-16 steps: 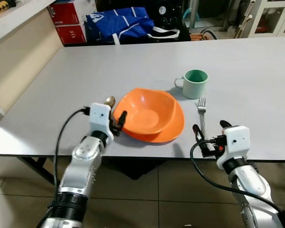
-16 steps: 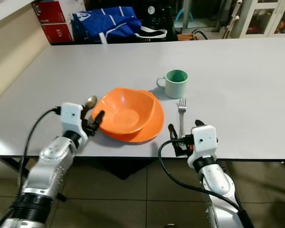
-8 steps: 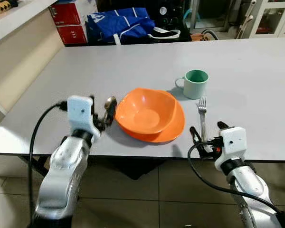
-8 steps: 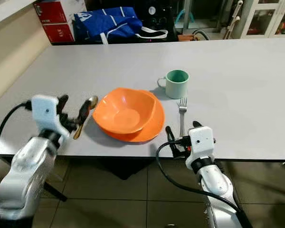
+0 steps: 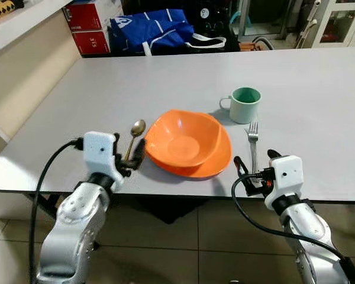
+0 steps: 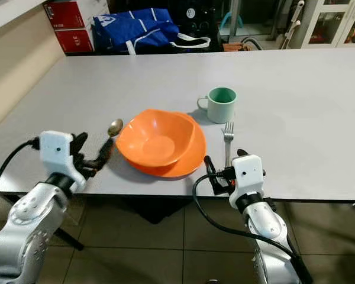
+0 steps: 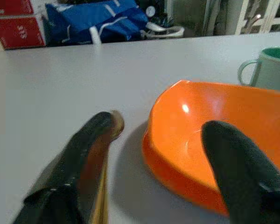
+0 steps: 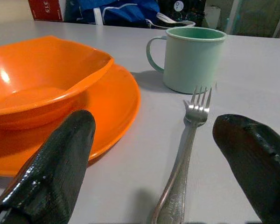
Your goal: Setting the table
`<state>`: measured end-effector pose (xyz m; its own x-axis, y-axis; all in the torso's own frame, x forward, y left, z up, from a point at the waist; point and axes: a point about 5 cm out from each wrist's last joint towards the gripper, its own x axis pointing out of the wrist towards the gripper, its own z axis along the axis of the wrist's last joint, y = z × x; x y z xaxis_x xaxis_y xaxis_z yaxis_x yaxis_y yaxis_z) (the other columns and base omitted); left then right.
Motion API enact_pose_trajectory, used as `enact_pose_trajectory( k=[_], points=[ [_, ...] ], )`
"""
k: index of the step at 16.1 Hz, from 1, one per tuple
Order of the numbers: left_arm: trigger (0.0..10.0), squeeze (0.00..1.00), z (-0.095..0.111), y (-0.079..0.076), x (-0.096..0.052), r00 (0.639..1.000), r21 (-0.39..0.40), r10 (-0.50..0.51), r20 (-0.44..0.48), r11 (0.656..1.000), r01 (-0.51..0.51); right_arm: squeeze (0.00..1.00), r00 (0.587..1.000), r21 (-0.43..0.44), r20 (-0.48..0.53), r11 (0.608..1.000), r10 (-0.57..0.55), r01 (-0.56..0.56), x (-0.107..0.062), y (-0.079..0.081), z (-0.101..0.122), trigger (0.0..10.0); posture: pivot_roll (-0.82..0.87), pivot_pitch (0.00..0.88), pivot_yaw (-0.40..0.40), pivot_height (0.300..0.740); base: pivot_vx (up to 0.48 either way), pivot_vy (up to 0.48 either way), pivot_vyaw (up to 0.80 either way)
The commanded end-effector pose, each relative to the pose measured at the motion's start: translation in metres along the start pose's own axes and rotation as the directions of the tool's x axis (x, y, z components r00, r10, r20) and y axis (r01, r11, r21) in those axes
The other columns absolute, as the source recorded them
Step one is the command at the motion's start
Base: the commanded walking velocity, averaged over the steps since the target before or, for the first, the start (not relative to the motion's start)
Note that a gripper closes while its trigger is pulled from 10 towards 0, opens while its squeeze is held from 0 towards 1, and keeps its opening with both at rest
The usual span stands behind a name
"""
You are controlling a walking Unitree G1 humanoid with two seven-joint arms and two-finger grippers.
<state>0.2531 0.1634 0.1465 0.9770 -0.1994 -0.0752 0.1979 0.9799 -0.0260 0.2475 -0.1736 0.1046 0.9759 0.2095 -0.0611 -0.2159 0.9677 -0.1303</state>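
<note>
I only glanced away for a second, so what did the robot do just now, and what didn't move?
The left gripper drew back from the orange bowl toward the table's near edge, leaving the spoon lying beside the bowl. The right gripper stayed open over the fork's handle; the mug kept its place.

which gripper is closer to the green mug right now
Right. The right gripper sits at the table's near edge, astride the fork handle, directly below the green mug. The left gripper is beside the spoon, across the orange bowl from the mug.

Orange bowl (image 5: 188, 142) between spoon (image 5: 134, 135) and fork (image 5: 252, 144); green mug (image 5: 244, 105) behind.
</note>
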Motion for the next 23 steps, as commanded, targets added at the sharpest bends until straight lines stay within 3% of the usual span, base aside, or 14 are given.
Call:
enact_pose_trajectory(
  k=[1, 8, 15, 18, 19, 23],
  points=[
    [0.0, 0.0, 0.001, 0.005, -0.005, 1.0, 0.005, 0.017, -0.019, 1.0, -0.017, 0.0, 1.0, -0.007, 0.001, 1.0, 0.016, -0.016, 0.0, 0.003, -0.001, 10.0, -0.17, 0.0, 0.115, 0.74, 0.0, 0.0, 0.0],
    [0.0, 0.0, -0.021, -0.003, -0.005, 0.992, -0.015, -0.078, -0.102, 0.997, 0.076, 0.0, 0.998, 0.043, 0.033, 0.998, 0.053, -0.055, 0.001, 0.008, 0.007, 10.0, -0.17, 0.0, 0.119, 0.74, 0.0, 0.0, 0.0],
    [0.0, 0.0, -0.025, -0.009, -0.014, 0.982, 0.0, -0.147, -0.121, 0.989, 0.148, 0.0, 0.977, 0.055, 0.015, 0.975, 0.212, -0.213, -0.021, -0.009, 0.021, 10.0, -0.21, 0.01, 0.113, 0.74, 0.0, 0.0, 0.0],
    [0.4, 0.0, -0.03, -0.011, -0.001, 0.979, 0.032, -0.142, -0.143, 0.988, 0.148, 0.0, 0.965, 0.069, 0.036, 0.963, 0.26, -0.262, -0.016, 0.001, 0.028, 10.0, -0.21, 0.011, 0.115, 0.74, 0.0, 0.0, 0.0],
    [10.0, 0.0, -0.034, -0.009, 0.006, 0.976, 0.036, -0.143, -0.161, 0.988, 0.151, 0.0, 0.962, 0.085, 0.048, 0.958, 0.27, -0.273, -0.015, 0.007, 0.031, 10.0, -0.22, 0.012, 0.115, 0.74, 0.0, 0.0, 0.0],
    [10.0, 0.0, -0.042, -0.001, 0.023, 0.966, 0.049, -0.135, -0.219, 0.988, 0.149, 0.0, 0.955, 0.105, 0.054, 0.949, 0.292, -0.296, -0.018, 0.015, 0.035, 10.0, -0.24, 0.021, 0.126, 0.74, 0.0, 0.0, 0.0]
  ],
)
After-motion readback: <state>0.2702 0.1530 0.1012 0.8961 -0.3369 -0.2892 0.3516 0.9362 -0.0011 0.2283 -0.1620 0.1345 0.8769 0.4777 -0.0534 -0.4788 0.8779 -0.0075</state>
